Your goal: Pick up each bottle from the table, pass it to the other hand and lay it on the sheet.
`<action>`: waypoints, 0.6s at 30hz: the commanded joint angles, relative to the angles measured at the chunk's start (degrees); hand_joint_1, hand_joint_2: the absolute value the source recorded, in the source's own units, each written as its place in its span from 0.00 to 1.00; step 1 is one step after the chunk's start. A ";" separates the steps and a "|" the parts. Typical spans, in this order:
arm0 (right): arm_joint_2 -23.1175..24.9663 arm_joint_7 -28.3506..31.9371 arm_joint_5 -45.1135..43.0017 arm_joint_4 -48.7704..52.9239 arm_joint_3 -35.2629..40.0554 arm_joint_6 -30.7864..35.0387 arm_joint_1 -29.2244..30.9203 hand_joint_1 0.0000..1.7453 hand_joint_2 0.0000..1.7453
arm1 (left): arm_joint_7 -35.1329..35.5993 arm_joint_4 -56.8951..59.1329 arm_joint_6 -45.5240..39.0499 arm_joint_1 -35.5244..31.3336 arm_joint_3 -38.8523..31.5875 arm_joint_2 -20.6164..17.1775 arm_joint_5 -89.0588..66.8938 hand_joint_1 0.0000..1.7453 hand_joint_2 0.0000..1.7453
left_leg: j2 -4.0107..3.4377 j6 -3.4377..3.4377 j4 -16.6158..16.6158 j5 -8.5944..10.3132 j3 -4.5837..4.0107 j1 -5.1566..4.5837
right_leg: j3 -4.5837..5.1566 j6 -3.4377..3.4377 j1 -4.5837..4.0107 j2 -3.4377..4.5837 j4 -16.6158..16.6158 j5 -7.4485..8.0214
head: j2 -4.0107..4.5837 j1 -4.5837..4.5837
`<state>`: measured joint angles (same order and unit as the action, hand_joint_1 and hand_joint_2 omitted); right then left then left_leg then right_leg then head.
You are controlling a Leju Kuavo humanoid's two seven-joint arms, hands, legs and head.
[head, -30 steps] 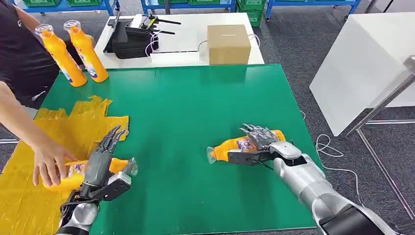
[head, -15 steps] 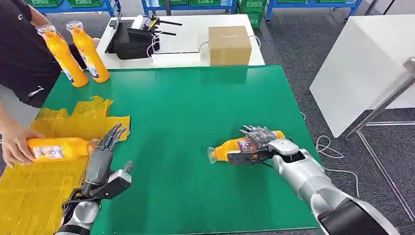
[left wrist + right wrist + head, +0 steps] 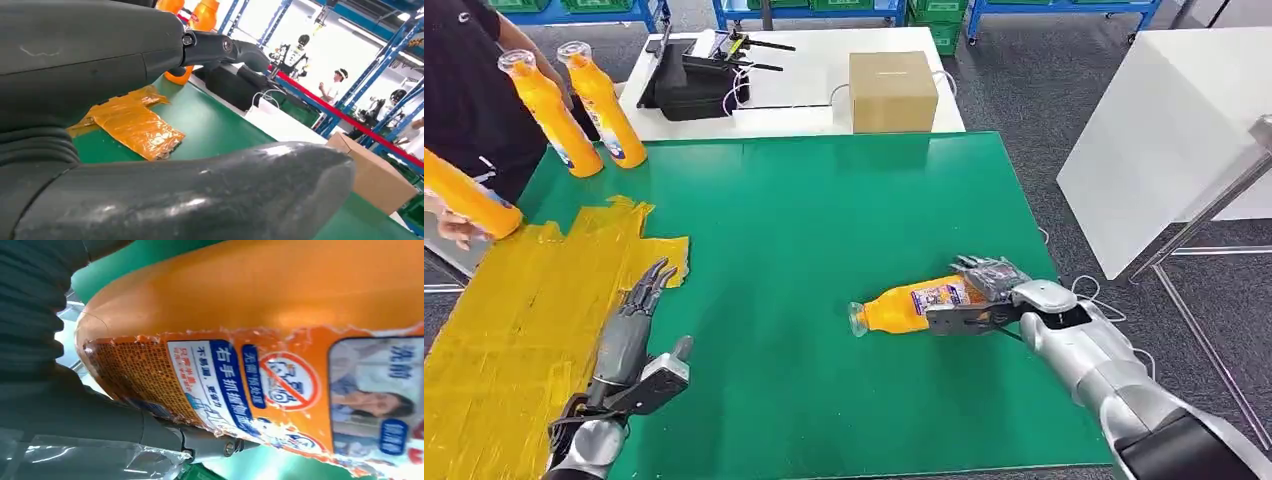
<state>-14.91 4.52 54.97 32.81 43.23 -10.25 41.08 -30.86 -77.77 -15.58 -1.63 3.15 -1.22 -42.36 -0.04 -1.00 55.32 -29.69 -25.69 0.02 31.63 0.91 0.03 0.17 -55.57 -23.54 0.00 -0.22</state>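
Observation:
An orange bottle (image 3: 904, 308) with a clear cap lies on its side on the green table (image 3: 824, 210), cap pointing left. My right hand (image 3: 989, 295) rests open over it at its base end; the right wrist view has the bottle's label (image 3: 240, 385) close up with a finger (image 3: 200, 442) curled beside it. My left hand (image 3: 629, 335) is open, fingers stretched forward, holding nothing, just right of the yellow sheet (image 3: 524, 310). The left wrist view has its thumb (image 3: 200, 200) and the sheet's corner (image 3: 135, 125). At the left edge a person's hand holds another orange bottle (image 3: 464, 200).
Two orange bottles (image 3: 539, 115) (image 3: 604, 105) stand upright at the table's back left corner. Behind the table a white bench carries a cardboard box (image 3: 892, 90) and a black bag (image 3: 689, 85). A white table (image 3: 1164, 130) stands to the right.
The person has lifted the bottle off the sheet and carried it away to the left. My right hand has slid along its bottle toward the base. My left hand has barely moved.

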 commanded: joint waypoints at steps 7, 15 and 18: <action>-0.25 -0.64 0.10 -0.97 1.15 -0.28 -2.51 0.00 1.00 | -0.22 0.62 1.01 -0.75 -1.09 0.15 0.33 0.00 0.00 | 0.07 0.06 -0.04 0.07 -0.16 0.13 | 0.09 0.03 -0.11 -0.09 0.15 0.10 | 0.00 0.00; 3.48 -0.96 0.86 -4.80 2.44 0.60 -5.96 1.00 1.00 | -0.34 2.11 1.64 -2.31 0.15 0.13 0.46 0.00 0.00 | 0.03 0.07 -0.09 0.04 0.06 0.17 | -0.11 -0.01 -0.15 -0.06 0.19 0.07 | 0.00 0.02; 3.62 -0.93 0.83 -4.86 2.46 0.69 -6.21 1.00 1.00 | -0.33 2.10 1.64 -2.32 0.13 0.09 0.47 0.00 0.00 | -0.21 0.11 -0.10 0.01 0.17 0.16 | -0.20 -0.01 -0.17 0.19 0.20 0.12 | 0.00 0.02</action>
<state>-14.12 4.11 55.41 33.31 43.28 -9.81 39.34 -31.28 -78.03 -14.40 -1.60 3.15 -1.22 -41.81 -0.51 -0.93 55.29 -29.82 -25.47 0.08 31.50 0.91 -0.04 0.63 -55.55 -23.53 0.00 -0.20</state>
